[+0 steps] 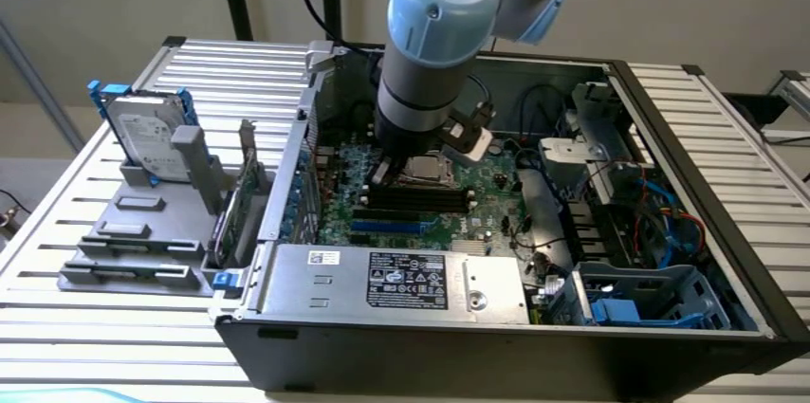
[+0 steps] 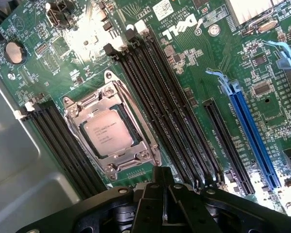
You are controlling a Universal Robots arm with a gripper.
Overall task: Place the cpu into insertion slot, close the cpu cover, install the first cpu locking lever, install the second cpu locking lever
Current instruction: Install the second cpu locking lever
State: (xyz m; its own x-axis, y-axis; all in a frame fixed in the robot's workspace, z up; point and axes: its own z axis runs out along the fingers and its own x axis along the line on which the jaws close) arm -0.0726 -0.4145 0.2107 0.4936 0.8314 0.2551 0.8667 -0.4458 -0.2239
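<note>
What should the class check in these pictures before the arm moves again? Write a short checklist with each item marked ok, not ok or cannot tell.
1. Chip lies flat in the socket on the green board: ok.
2. Cover frame down over the chip: ok.
3. Both locking levers latched: cannot tell.
4. End effector shut and empty: ok.
5. End effector clear of the chip, beside the black memory slots: ok.
6. Arm inside the open computer case, above the board: ok.

Silver cpu (image 2: pixel 107 132) in insertion slot (image 2: pixel 72 112), cpu cover (image 2: pixel 131 104) closed.
</note>
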